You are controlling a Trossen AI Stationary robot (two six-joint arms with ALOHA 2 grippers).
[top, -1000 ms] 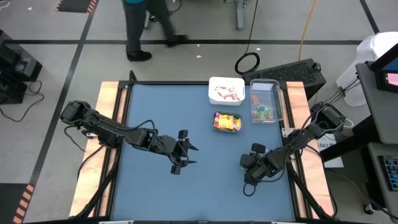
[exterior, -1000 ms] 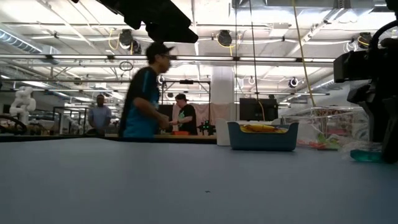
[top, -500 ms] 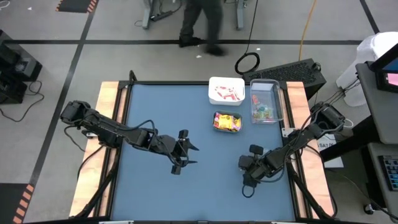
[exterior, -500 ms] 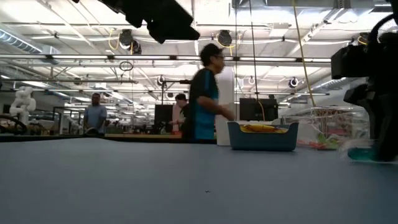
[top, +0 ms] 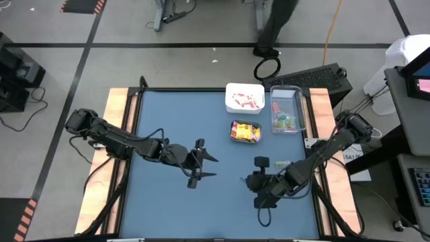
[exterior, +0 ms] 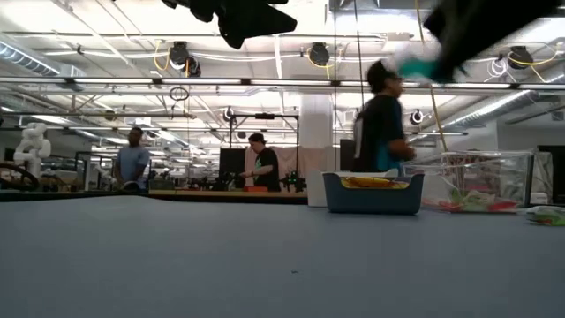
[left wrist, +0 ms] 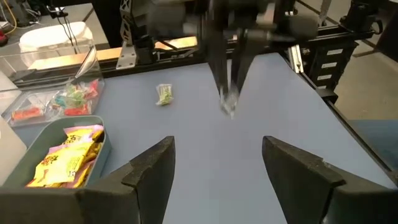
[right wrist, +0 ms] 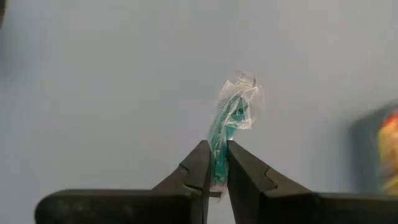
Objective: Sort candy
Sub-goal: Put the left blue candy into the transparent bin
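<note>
Right gripper (left wrist: 229, 93): motion-blurred in left wrist view; in low view, cut off by the top edge.
Green-wrapped candy (right wrist: 231, 118): lower end hidden between the fingers; print unreadable.
Clear container (left wrist: 46, 93): cut off at frame edge.
Person (top: 274, 27): upper body cut off in high view.

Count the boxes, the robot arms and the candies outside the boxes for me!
Boxes: 3, white box, teal box, clear box
Robot arms: 2, left arm, right arm
Candies outside boxes: 2, loose candy on the table, pinched candy in the right gripper
Total: 7
</note>
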